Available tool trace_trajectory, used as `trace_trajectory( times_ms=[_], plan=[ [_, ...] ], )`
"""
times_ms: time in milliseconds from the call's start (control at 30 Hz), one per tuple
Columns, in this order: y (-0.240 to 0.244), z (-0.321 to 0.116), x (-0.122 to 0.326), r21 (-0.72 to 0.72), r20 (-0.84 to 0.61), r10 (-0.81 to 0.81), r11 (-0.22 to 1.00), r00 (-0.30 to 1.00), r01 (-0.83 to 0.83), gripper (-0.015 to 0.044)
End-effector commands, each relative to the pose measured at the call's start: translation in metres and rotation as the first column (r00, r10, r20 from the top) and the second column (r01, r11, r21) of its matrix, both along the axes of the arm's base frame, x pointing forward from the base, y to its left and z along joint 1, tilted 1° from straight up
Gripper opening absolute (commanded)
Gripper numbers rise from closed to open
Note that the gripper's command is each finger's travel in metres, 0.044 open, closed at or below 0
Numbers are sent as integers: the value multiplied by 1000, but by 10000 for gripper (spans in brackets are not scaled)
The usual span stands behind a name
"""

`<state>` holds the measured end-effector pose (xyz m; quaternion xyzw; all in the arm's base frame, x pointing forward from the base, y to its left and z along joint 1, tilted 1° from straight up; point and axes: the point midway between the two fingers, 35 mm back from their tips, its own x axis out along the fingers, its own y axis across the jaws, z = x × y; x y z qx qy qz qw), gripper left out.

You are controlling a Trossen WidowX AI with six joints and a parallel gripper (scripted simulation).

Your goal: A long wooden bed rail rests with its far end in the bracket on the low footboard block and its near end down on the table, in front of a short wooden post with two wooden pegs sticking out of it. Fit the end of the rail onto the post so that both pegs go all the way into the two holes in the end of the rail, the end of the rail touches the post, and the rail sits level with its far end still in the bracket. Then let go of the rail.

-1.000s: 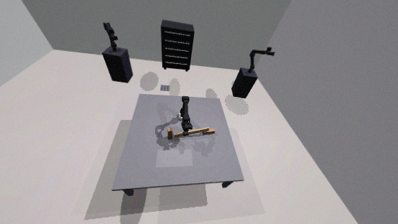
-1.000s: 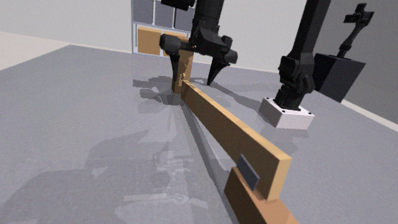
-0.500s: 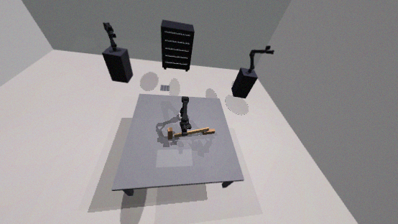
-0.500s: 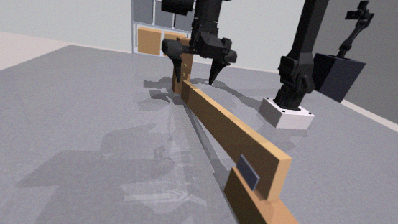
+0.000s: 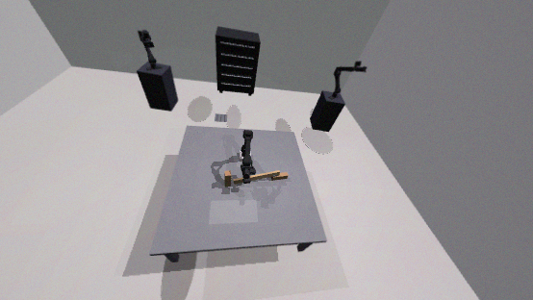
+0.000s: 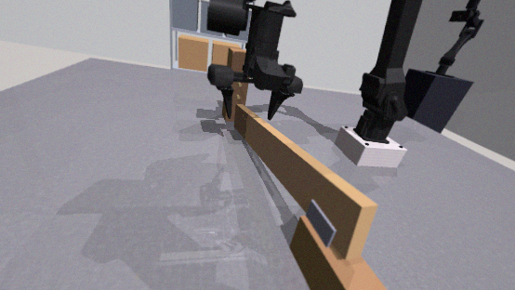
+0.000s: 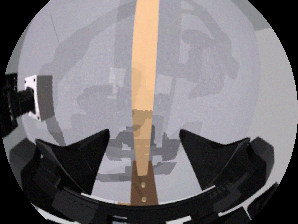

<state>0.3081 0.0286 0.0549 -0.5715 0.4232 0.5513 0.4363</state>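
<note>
Gripper [image 6: 253,103] hangs wide open and empty, fingers astride the rail [image 6: 297,169] end by the post [image 6: 236,79]. Rail's other end sits in the bracket [image 6: 321,229]. Best to descend square, keep the rail centred between the fingers, then close firmly before lifting.

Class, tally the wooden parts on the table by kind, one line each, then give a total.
Rail: 1
Post: 1
Footboard block: 1
Total: 3
</note>
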Motion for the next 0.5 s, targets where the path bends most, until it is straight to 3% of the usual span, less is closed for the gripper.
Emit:
trace_trajectory(
  times_ms=[0, 467],
  plan=[
    [-1, -8, -1, -5, -6, 4, 1000, 1000, -4, 440],
    [-1, -30, -2, -5, -6, 4, 1000, 1000, -4, 440]
  ],
)
